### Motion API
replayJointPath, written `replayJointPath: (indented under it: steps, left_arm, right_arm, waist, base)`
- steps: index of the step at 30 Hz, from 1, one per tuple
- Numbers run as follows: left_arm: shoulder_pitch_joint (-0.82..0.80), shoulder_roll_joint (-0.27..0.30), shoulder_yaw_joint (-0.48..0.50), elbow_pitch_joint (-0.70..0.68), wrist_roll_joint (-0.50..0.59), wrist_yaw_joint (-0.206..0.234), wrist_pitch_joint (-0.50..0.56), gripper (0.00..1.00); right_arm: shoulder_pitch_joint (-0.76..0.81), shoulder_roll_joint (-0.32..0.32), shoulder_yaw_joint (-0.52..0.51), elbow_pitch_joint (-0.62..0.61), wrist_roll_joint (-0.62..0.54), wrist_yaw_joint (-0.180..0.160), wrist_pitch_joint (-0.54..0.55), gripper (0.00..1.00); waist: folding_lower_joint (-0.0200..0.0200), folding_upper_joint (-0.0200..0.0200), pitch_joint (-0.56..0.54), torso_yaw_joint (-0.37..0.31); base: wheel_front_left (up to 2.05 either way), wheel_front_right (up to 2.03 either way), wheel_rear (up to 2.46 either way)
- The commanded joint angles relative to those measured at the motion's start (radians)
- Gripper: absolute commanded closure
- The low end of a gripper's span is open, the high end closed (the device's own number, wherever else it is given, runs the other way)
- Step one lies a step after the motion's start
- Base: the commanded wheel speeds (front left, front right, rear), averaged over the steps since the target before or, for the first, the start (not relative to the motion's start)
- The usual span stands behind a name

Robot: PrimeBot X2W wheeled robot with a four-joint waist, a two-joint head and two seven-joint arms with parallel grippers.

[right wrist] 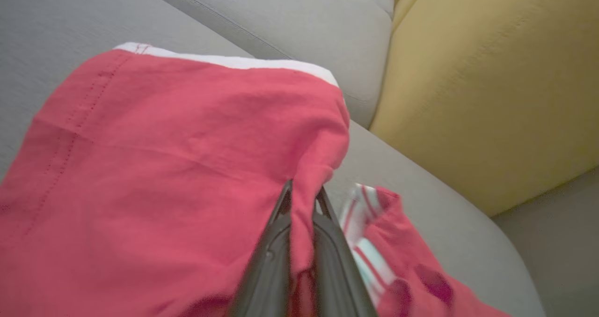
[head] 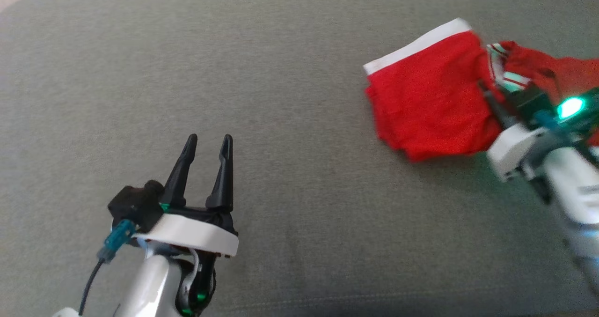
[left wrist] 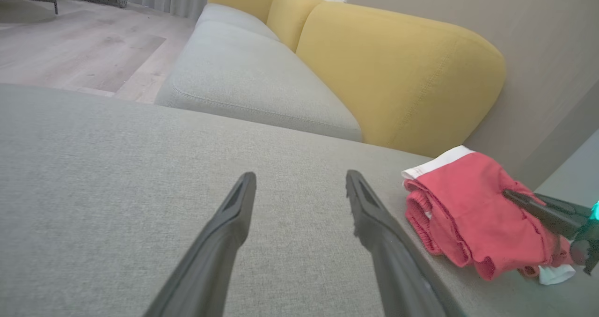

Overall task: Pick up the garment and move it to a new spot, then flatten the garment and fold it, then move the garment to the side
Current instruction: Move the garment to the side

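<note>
The right gripper (right wrist: 304, 193) has its two dark fingers (right wrist: 269, 261) squeezed close together, and a fold of the red garment (right wrist: 164, 167) is pinched between them; the cloth runs down into the thin gap. The pinch is on the garment's right edge, seen from the head (head: 426, 106). The rest of the garment spreads out to the left of the pinch and lies on the grey seat (head: 281, 50); it has a white band (head: 416, 45) along its far edge. It sits in the far right part of the seat in the head view. Just beside the right gripper (head: 490, 91) there is more red cloth with a striped edge (right wrist: 360, 228); it is hard to tell if this is part of the same garment. A green light (head: 571, 107) glows on the right wrist.

The left gripper (head: 208, 143) is wide open and holds nothing; its fingers (left wrist: 224, 232) point across bare grey seat. It hovers at the near left, well apart from the garment (left wrist: 468, 204), which shows off to the right in its wrist view.

Behind the seat there is a yellow back cushion (left wrist: 398, 73); it rises just past the garment. A wood floor (left wrist: 70, 50) shows far off on the left.
</note>
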Motion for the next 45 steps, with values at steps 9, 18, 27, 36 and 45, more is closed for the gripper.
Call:
replayJointPath:
  steps: [9, 18, 27, 36, 45]
  left_arm:
    - [-0.06, 0.002, 0.041, -0.029, 0.033, -0.025, -0.008, 0.0]
    - [-0.077, 0.002, 0.04, -0.029, 0.045, -0.035, -0.008, 0.0]
    - [-0.083, 0.002, 0.045, -0.023, 0.049, -0.044, -0.008, 0.0]
    - [-0.098, 0.002, 0.051, -0.021, 0.058, -0.049, -0.008, 0.0]
    - [-0.11, 0.002, 0.057, -0.01, 0.061, -0.054, -0.008, 0.0]
  right_arm:
    - [-0.002, -0.254, 0.034, -0.203, 0.121, 0.002, 0.162, 1.0]
    - [0.041, -0.355, -0.043, -0.222, 0.179, 0.002, 0.276, 1.0]
    - [0.098, -0.34, -0.191, -0.225, 0.132, 0.002, 0.367, 1.0]
    - [0.154, -0.264, -0.326, -0.288, 0.106, 0.002, 0.416, 0.0]
    - [0.176, -0.206, -0.444, -0.355, 0.039, 0.002, 0.443, 0.0]
  waist:
    - [0.0, 0.0, 0.042, -0.098]
    - [0.0, 0.0, 0.076, -0.109]
    - [0.0, 0.0, 0.098, -0.095]
    - [0.0, 0.0, 0.124, -0.087]
    - [0.0, 0.0, 0.125, -0.079]
  base:
    - [0.0, 0.0, 0.0]
    - [0.0, 0.0, 0.0]
    - [0.0, 0.0, 0.0]
    - [0.0, 0.0, 0.0]
    - [0.0, 0.0, 0.0]
